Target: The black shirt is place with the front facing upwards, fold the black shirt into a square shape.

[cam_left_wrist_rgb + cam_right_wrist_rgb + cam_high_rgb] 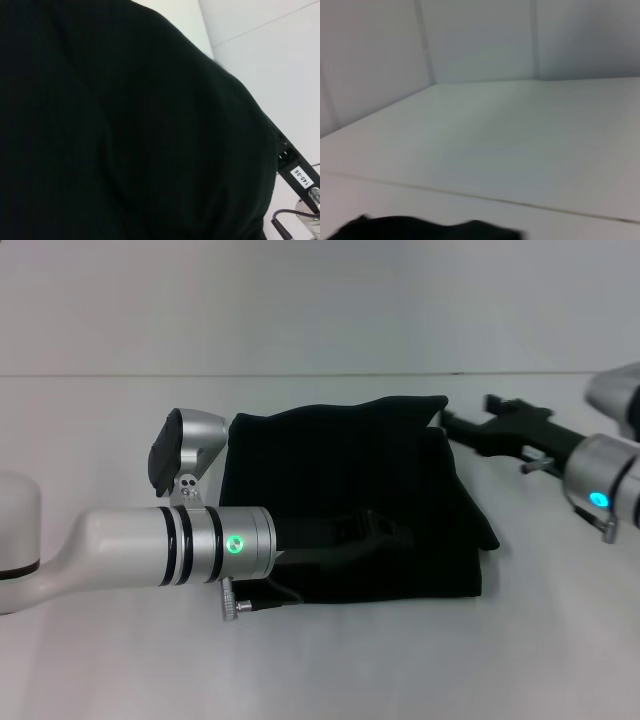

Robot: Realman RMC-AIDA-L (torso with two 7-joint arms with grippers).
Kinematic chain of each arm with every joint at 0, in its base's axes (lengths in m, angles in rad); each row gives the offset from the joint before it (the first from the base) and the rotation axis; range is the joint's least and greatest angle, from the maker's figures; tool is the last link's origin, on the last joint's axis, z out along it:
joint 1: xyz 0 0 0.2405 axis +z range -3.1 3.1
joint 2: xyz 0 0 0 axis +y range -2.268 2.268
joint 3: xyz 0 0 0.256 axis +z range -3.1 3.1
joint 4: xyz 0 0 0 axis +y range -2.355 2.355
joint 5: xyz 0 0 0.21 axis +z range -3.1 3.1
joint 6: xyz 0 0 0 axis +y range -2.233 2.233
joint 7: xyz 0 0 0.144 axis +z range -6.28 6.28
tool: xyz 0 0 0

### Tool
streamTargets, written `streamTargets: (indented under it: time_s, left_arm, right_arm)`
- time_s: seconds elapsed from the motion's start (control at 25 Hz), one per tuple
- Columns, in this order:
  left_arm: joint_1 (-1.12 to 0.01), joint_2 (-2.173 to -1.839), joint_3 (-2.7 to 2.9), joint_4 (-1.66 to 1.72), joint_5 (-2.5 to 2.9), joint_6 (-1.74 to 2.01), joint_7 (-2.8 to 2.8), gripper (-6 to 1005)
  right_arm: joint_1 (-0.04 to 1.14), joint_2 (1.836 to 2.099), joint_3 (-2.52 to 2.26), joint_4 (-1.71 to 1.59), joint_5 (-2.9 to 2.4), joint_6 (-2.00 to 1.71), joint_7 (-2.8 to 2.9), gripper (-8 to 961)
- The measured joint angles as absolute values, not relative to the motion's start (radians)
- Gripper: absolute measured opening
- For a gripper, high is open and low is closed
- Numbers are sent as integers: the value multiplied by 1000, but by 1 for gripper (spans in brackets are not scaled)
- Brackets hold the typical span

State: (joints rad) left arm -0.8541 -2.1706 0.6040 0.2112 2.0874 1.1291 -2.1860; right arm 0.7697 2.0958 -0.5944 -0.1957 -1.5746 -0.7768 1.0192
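Folded already into a rough dark block, the black shirt (350, 500) on the white desk (320, 660), lettering and neck label out of sight. Left hand (385, 532) low over the near half of the cloth, reaching in from the left arm's side; black against black, so no telling how far apart its parts stand or whether any fabric is caught. Right hand (470, 427) just off the far right corner of the bundle, close to the edge and possibly touching; spread wide open, gripping nothing.

Risks from here, as a judgement:
- Dragging the top layer along if the left hand pulls back with cloth snagged, undoing the fold beneath it.
- Skewing the block if the right hand nudges the flared corner beside it, leaving a lopsided outline rather than a square.
- Sliding the whole bundle across the smooth top, since nothing pins the side away from both hands.
- Uneven edge beyond the right hand already bulging; pressing it flat off-centre likely to push a crease further in.

Plain, matte and pale underneath, with a thin seam line behind the bundle. Beyond, bare light walls meeting at a corner, seen from the right wrist.
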Motion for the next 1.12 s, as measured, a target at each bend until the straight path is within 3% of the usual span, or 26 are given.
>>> streamTargets:
  time_s: [0.28,0.72,0.96,1.12]
  left_arm:
    - [-869,-2173,597,203,2072,1173,-2128,117]
    - [-859,-2166,594,202,1924,1436,-1998,333]
    - [-771,-2153,590,337,1899,1536,-1991,567]
    - [-683,-2108,554,359,1847,1468,-1997,755]
  right_arm:
    - [646,2090,-497,-227,-1361,-772,1021,832]
    - [580,2088,-479,-225,-1288,-921,1023,831]
    - [588,2087,-602,-243,-1432,-1143,1013,831]
    - [611,2093,-720,-261,-1523,-1224,964,831]
